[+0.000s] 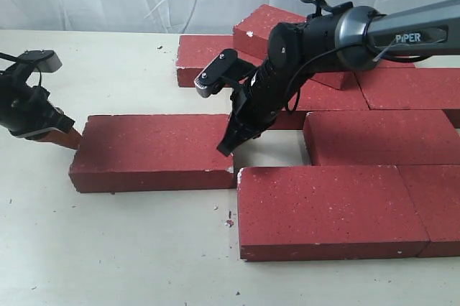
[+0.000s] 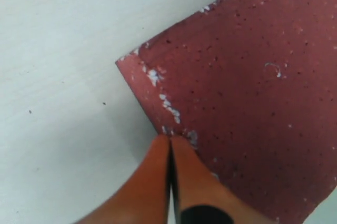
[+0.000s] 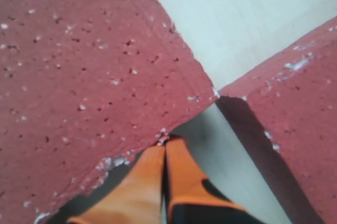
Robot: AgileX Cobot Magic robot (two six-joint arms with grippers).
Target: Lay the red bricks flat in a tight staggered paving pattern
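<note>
Both pressed together, holding nothing: left pincer (image 2: 169,148) tips at the left end of a loose red brick (image 1: 154,151), right pincer (image 3: 166,145) tips against its opposite end. Brick flat on the table (image 1: 108,248) — dark red, white-speckled, edges chipped whitish. Other red bricks (image 1: 330,209) lie flat just beside it on the right — rows staggered.

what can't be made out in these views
- Exterior view: the right arm hides where the back bricks meet.
- Exterior view: the frame edge cuts off the right-hand bricks, so no full count.
- Left wrist view: only one corner of the loose brick shows.
- Wrist views: whether the left gripper or right gripper touches that brick is unclear.
</note>
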